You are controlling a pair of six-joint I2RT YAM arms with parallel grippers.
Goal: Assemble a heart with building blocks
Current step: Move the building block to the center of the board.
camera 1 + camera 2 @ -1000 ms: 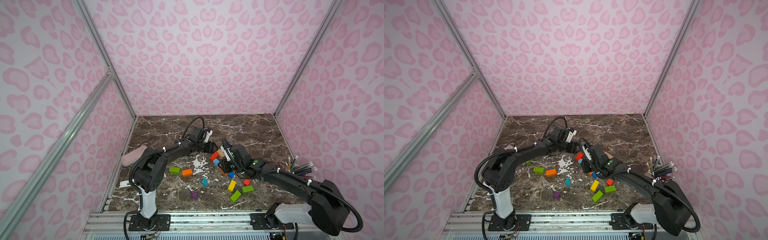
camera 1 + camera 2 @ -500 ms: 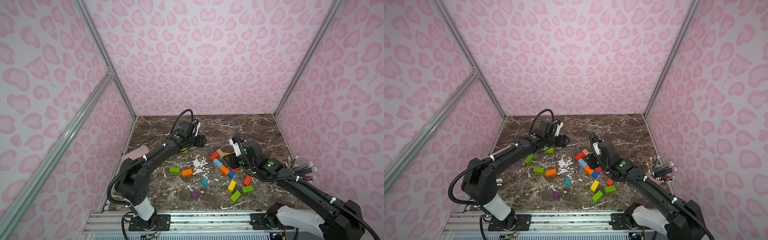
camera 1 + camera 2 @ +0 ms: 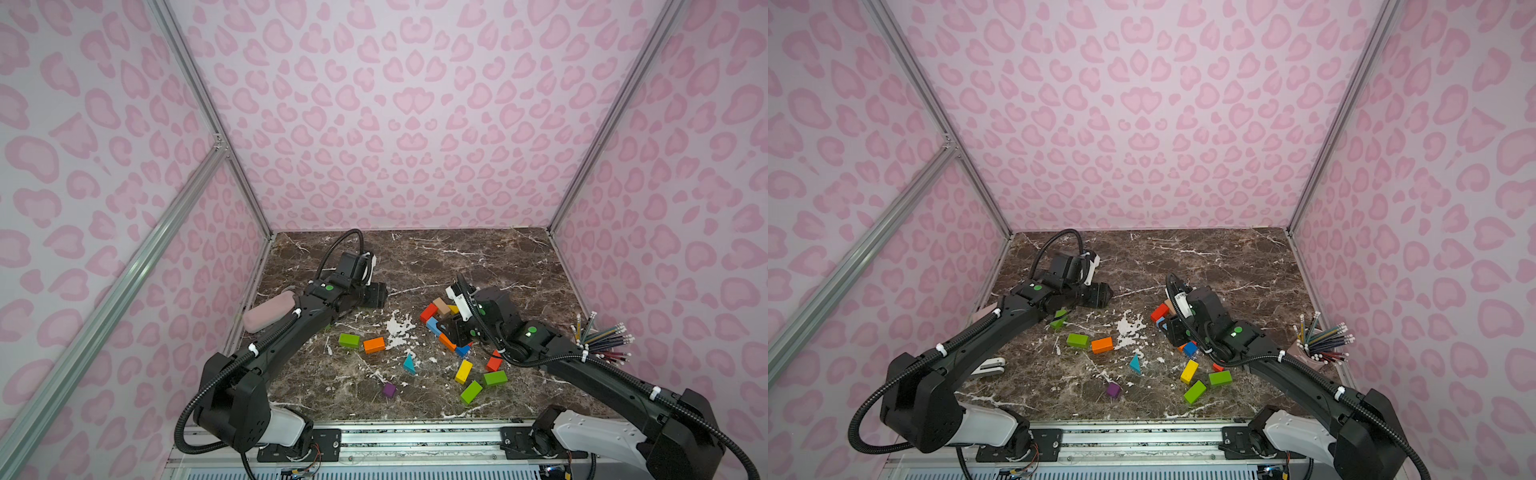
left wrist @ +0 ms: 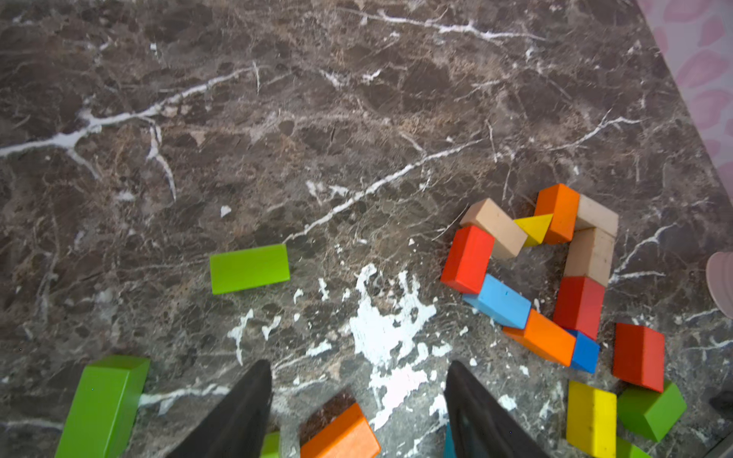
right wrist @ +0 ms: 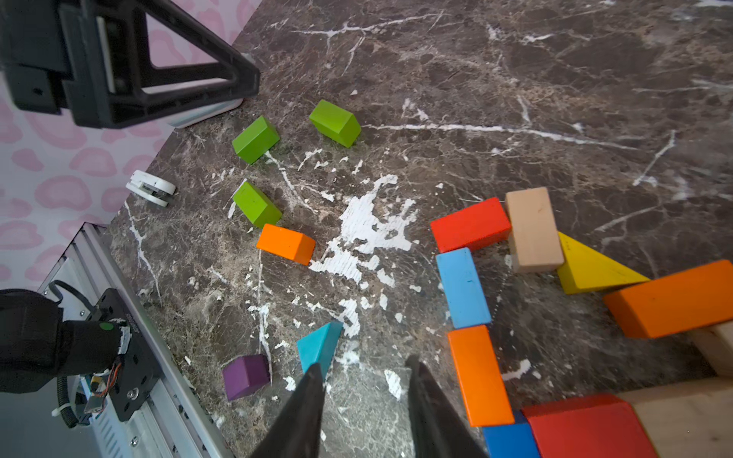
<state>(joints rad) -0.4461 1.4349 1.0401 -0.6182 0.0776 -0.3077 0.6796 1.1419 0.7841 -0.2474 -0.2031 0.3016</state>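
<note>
A closed ring of building blocks point(image 4: 497, 301) lies right of the table's centre, made of red, plain wood, yellow, orange and blue pieces; in a top view its red brick point(image 3: 429, 312) shows. My right gripper point(image 5: 364, 363) hangs over the ring's near left edge point(image 3: 457, 332), open, with only bare marble between its fingers. My left gripper point(image 4: 357, 365) is open and holds nothing at the back left point(image 3: 376, 295); a loose orange brick point(image 4: 341, 434) lies below it. Green point(image 3: 348, 340), teal point(image 3: 409, 365), purple point(image 3: 389, 390) and yellow point(image 3: 463, 371) blocks lie scattered.
A pale pink pouch point(image 3: 269, 316) lies by the left wall. A cup of coloured pencils point(image 3: 602, 343) stands at the right wall. A small white object point(image 3: 988, 366) lies near the left arm's base. Pink patterned walls enclose the marble table point(image 3: 457, 257).
My left arm has swung away from the block ring to the back left. My right gripper has drawn back from the ring a little, and its jaws have opened.
</note>
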